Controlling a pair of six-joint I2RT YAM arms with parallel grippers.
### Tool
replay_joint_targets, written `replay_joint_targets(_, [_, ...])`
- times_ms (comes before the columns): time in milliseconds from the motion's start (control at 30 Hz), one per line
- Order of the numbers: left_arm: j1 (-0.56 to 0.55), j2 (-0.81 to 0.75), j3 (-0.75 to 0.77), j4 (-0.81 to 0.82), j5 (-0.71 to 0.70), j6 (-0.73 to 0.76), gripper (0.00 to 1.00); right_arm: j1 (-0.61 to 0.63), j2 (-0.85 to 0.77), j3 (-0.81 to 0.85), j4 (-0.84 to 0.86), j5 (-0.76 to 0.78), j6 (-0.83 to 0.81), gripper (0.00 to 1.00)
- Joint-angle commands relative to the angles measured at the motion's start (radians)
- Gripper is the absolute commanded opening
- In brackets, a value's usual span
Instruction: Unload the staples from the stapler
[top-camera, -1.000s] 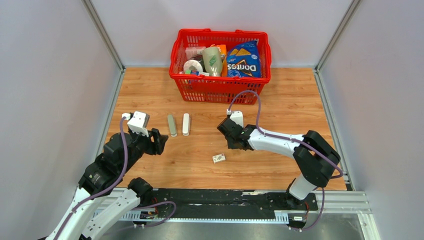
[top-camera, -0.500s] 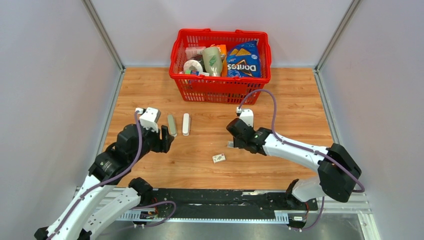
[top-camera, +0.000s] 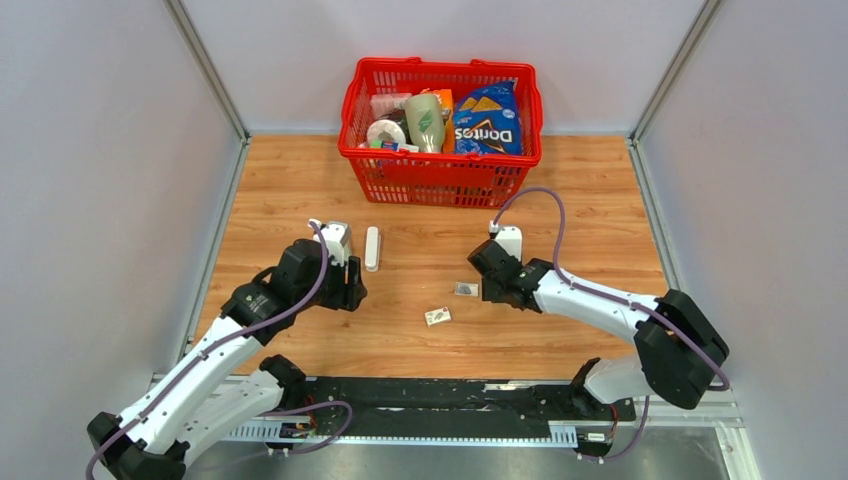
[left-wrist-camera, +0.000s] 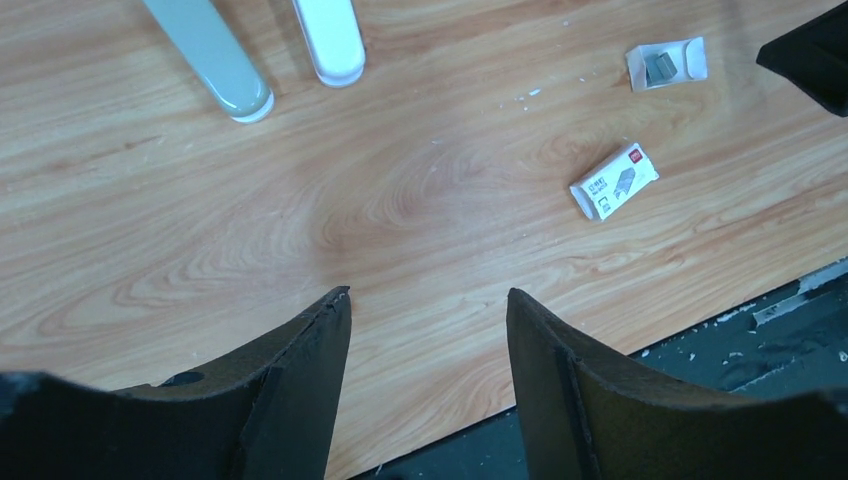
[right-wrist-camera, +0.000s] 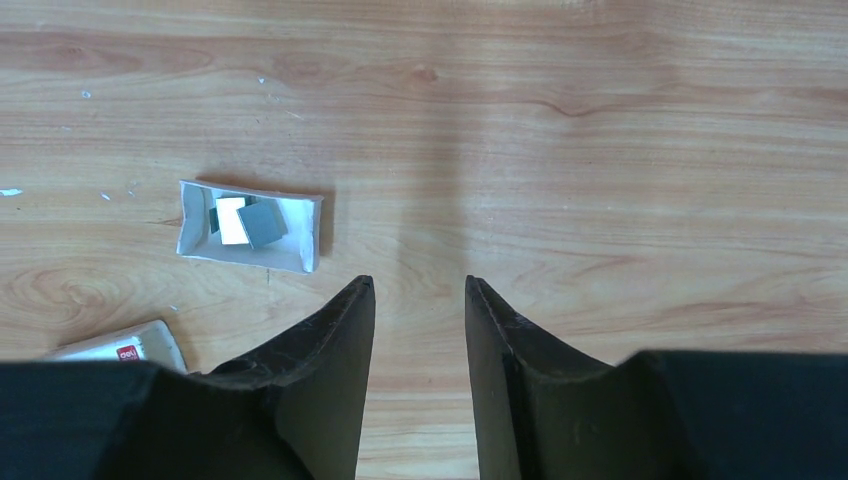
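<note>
The stapler shows as two long pieces lying side by side: a grey-green one (left-wrist-camera: 210, 55) and a white one (left-wrist-camera: 328, 40) (top-camera: 372, 248). In the top view my left arm hides the grey-green piece. A small open white tray holding staples (right-wrist-camera: 250, 225) (top-camera: 466, 289) lies mid-table, with a white staple box (left-wrist-camera: 614, 180) (top-camera: 437, 316) near it. My left gripper (left-wrist-camera: 428, 295) (top-camera: 350, 290) is open and empty, above bare wood on the near side of the stapler pieces. My right gripper (right-wrist-camera: 418, 285) (top-camera: 487, 285) is open and empty, just right of the tray.
A red basket (top-camera: 440, 180) with a Doritos bag, a cup and other goods stands at the back centre. The table's near edge and a black rail (left-wrist-camera: 780, 330) lie just below the left gripper. Grey walls close in both sides.
My left arm has swung right and forward, now covering the grey-green piece in the top view. My right gripper has moved right, uncovering the small tray of staples.
</note>
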Motion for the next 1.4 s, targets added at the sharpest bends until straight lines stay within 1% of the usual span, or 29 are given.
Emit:
replay_joint_targets(0, [-0.004, 0.014, -0.016, 0.084, 0.029, -0.054, 0.66, -0.015, -0.022, 0.002, 0.065, -0.024, 0.014, 0.41])
replay_joint_targets(300, [-0.004, 0.042, -0.057, 0.141, 0.033, -0.068, 0.65, -0.019, 0.043, 0.046, 0.117, -0.064, 0.014, 0.40])
replay_joint_targets(767, [-0.004, 0.049, -0.087, 0.155, 0.016, -0.056, 0.65, -0.019, 0.170, 0.092, 0.177, -0.082, 0.016, 0.38])
replay_joint_targets(900, [-0.004, 0.057, -0.093, 0.167, 0.020, -0.056, 0.64, -0.019, 0.192, 0.098, 0.177, -0.082, 0.011, 0.35])
replay_joint_targets(1200, [-0.004, 0.075, -0.110, 0.198, 0.037, -0.059, 0.65, -0.017, 0.192, 0.097, 0.176, -0.090, 0.013, 0.25])
replay_joint_targets(1300, [-0.004, 0.077, -0.114, 0.203, 0.033, -0.059, 0.65, -0.017, 0.198, 0.094, 0.179, -0.101, 0.013, 0.19])
replay_joint_targets(1367, [-0.004, 0.080, -0.119, 0.207, 0.028, -0.056, 0.65, -0.018, 0.201, 0.092, 0.179, -0.102, 0.013, 0.17])
